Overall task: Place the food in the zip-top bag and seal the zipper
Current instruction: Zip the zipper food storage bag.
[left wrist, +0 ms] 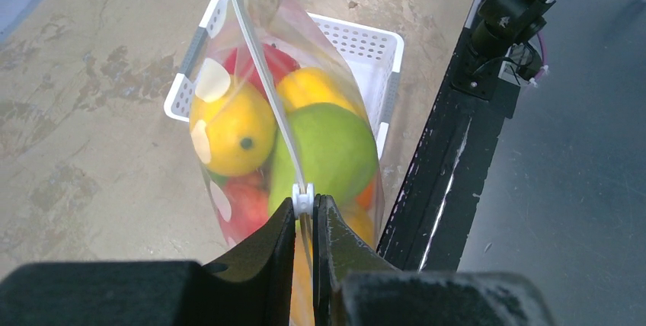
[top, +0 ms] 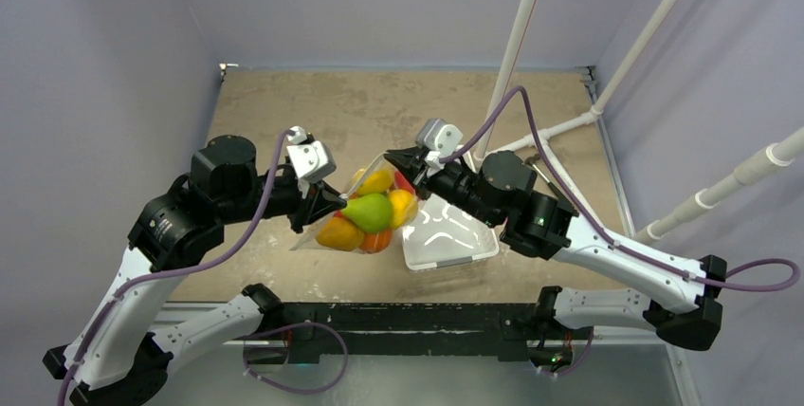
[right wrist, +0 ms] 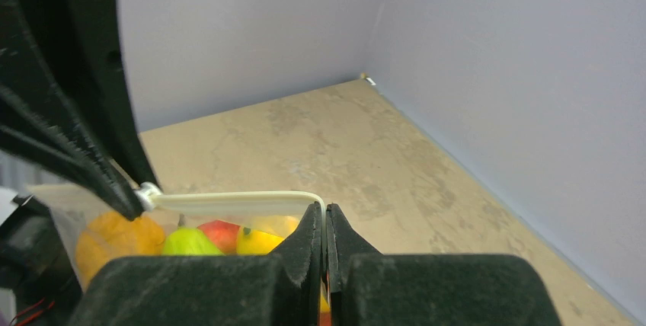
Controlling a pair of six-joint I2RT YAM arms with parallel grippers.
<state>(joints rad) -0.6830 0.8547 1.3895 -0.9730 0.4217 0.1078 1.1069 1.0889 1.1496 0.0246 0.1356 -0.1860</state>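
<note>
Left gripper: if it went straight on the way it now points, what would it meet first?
The left gripper, shut on the zipper, points across the bag; going on, it would probably meet the bag's side with the green fruit behind it first, though depth is unclear.

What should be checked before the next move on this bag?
1. Food inside bag: ok.
2. Left gripper shut on zipper by the slider: ok.
3. Right gripper shut on the zipper's other end: ok.
4. Zipper stretched between the grippers: ok.
5. Zipper sealed along its length: cannot tell.
</note>
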